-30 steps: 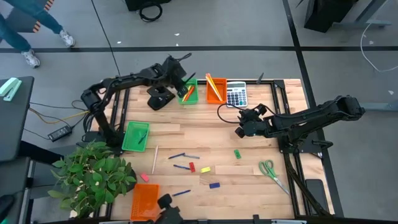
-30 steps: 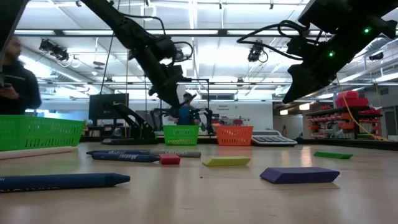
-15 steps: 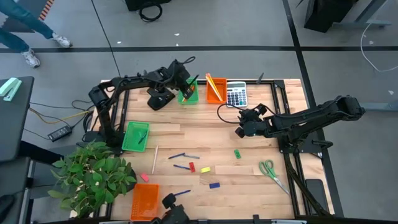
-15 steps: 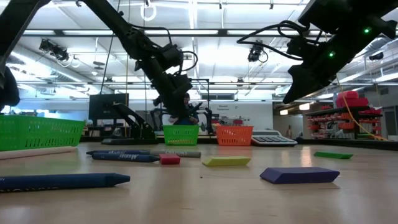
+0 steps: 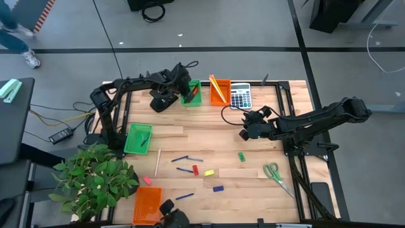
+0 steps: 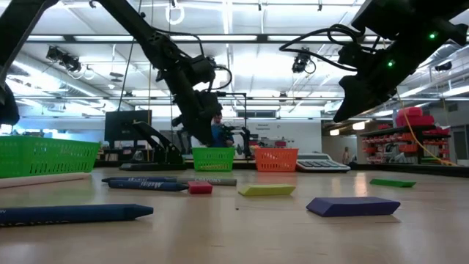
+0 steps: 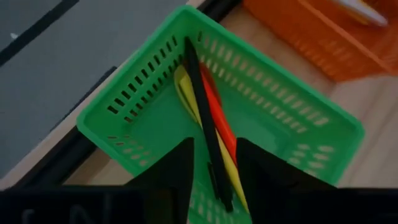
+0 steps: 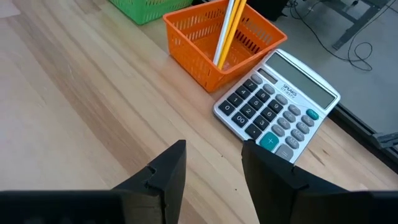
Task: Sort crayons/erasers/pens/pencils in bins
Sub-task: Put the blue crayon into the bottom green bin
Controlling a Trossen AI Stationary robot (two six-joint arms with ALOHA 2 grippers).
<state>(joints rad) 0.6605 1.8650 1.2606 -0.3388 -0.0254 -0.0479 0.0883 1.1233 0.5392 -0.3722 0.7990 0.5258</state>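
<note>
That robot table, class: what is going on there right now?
The robot is sorting stationery into bins. Its left pincer hangs open over the far green bin, where a black pen lies with red and yellow sticks. The right pincer waits open above bare table near the calculator and the orange bin holding pencils. Crayons and erasers lie unsorted mid-table.

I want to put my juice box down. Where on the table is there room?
Bare wood lies between the calculator and the green eraser, near the right gripper. More sits between the scissors and the blue eraser. It is crowded around the red eraser.
</note>
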